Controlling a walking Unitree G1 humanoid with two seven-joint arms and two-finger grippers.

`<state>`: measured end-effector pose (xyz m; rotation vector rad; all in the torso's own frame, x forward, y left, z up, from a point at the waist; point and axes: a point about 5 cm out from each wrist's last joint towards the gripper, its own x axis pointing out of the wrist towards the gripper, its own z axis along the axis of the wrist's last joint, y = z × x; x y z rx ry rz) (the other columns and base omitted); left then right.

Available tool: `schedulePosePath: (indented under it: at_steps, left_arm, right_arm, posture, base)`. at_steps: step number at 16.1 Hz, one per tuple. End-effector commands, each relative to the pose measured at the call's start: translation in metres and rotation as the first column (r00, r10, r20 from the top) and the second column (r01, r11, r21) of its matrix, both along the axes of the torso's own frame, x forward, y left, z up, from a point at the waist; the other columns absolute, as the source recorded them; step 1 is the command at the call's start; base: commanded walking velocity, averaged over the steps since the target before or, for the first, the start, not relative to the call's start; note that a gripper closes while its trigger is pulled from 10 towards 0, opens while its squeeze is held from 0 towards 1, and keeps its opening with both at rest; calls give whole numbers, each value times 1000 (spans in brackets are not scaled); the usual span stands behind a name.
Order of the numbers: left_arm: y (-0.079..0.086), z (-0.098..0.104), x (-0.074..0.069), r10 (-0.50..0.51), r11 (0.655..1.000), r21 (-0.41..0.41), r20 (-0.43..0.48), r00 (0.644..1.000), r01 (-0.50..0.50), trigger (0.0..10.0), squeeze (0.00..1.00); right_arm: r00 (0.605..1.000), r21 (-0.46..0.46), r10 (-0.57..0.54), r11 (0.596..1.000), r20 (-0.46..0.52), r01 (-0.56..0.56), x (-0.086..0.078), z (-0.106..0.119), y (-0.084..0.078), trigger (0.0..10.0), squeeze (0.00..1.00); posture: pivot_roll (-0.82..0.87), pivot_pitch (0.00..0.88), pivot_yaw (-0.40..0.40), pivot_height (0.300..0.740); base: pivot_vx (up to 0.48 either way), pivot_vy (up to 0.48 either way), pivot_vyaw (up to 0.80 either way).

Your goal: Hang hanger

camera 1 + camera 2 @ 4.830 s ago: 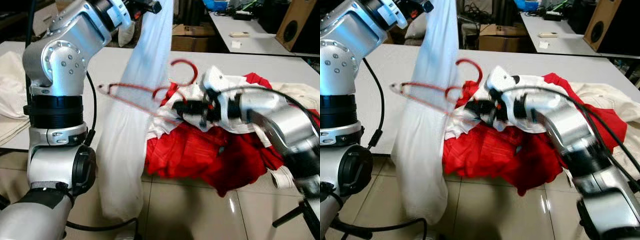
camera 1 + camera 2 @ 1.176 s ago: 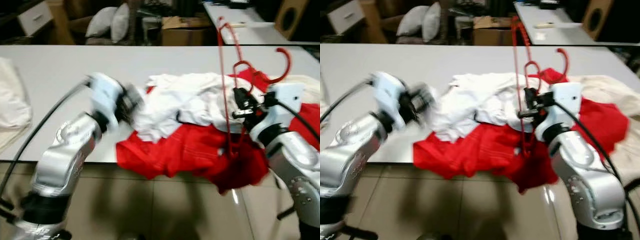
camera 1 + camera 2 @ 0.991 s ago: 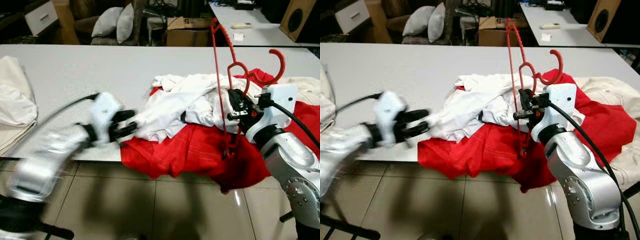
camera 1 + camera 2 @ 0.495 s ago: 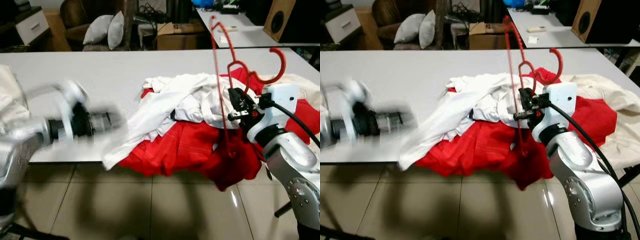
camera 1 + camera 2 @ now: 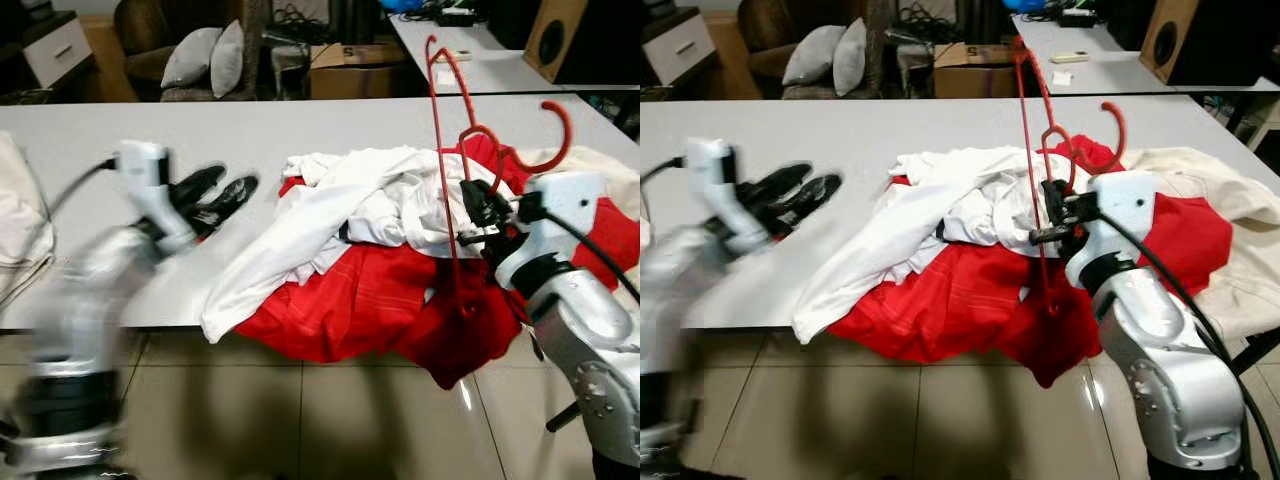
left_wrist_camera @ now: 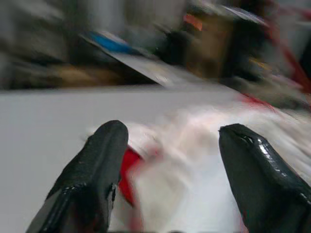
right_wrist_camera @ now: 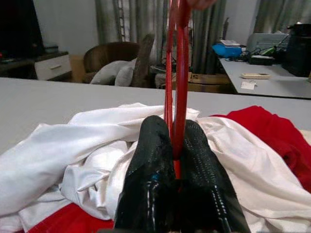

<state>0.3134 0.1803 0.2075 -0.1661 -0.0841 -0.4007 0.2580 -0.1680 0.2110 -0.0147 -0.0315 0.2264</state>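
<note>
A red wire hanger [image 5: 446, 160] stands upright over the clothes pile, hook [image 5: 558, 125] pointing right. My right gripper [image 5: 470, 216] is shut on one of its wires, and the pinch shows close up in the right wrist view [image 7: 173, 127]. Under it a white garment [image 5: 330, 215] lies spread on a red garment [image 5: 375, 300], one white end drooping over the table's front edge. My left gripper [image 5: 238, 178] hovers open above the bare tabletop, left of the pile. Its blurred fingers [image 6: 97, 165] hold nothing.
The grey table [image 5: 250, 130] runs wide. Cream cloth lies at its far left [image 5: 15, 220] and a cream garment at its right end [image 5: 1230, 250]. Behind are a cardboard box [image 5: 350, 70], pillows on a chair [image 5: 200, 60], another table [image 5: 1110, 70] and a speaker [image 5: 560, 35]. Tiled floor [image 5: 300, 420] lies in front.
My left arm swung away from the white garment to the left and came down toward the table, fingers apart. The white cloth now lies slack over the edge. The right gripper and hanger moved sideways.
</note>
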Motion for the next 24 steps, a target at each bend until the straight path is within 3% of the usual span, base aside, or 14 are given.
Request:
schedulePosePath:
  at_steps: [1, 3, 6, 11, 19, 20, 22, 23, 24]
  left_arm:
    - [0, 4, 3, 85, 996, 36, 30, 996, -86, 10000, 0]
    - [-24, -12, -2, 20, 977, 214, -5, 1000, -19, 10000, 0]
    - [-31, -15, -4, 20, 973, 228, 7, 1000, -21, 10000, 0]
    - [-26, -20, -6, 74, 968, 240, 11, 997, -75, 10000, 0]
    - [-19, -26, -10, 95, 961, 262, -4, 995, -91, 10000, 0]
    - [-21, -26, -9, 90, 966, 246, -19, 996, -83, 10000, 0]
    - [-21, -27, -9, 100, 952, 291, -16, 995, -91, 10000, 0]
    - [-18, -34, -9, 131, 962, 248, -37, 991, -118, 10000, 0]
    - [-16, -45, -13, 146, 955, 268, -40, 988, -130, 10000, 0]
  right_arm:
    - [1000, -2, -20, 1000, -3, 20, 0, -2, 0, 10000, 0]
    - [996, 18, -74, 997, -39, 75, -1, -8, -2, 10000, 0]
    - [998, -95, 5, 995, 62, 1, -1, -2, 4, 10000, 0]
    - [998, -3, 58, 998, 19, -58, -2, -10, 11, 10000, 0]
    - [991, 25, 134, 991, 16, -134, -6, -16, 22, 10000, 0]
    - [990, 21, 137, 990, 13, -137, -7, -17, 22, 10000, 0]
    - [989, 11, 146, 989, -1, -146, -8, -20, 22, 10000, 0]
    - [989, 11, 145, 989, -20, -145, -10, -24, 21, 10000, 0]
    - [990, 40, 134, 990, -40, -133, -12, -29, 19, 10000, 0]
  posture:
    - [-49, 0, 69, 740]
    - [-52, 0, 75, 740]
    - [-55, 0, 80, 740]
    - [-41, 0, 65, 740]
    - [-38, 0, 68, 740]
    - [-41, 0, 72, 740]
    - [-43, 0, 76, 740]
    - [-45, 0, 76, 740]
    - [-47, 0, 76, 740]
  base:
    - [0, 0, 0]
    - [0, 476, 0]
    - [0, 480, 0]
    - [0, 480, 0]
    - [0, 480, 0]
    - [0, 0, 0]
    - [0, -446, 0]
    - [0, -480, 0]
    - [0, -480, 0]
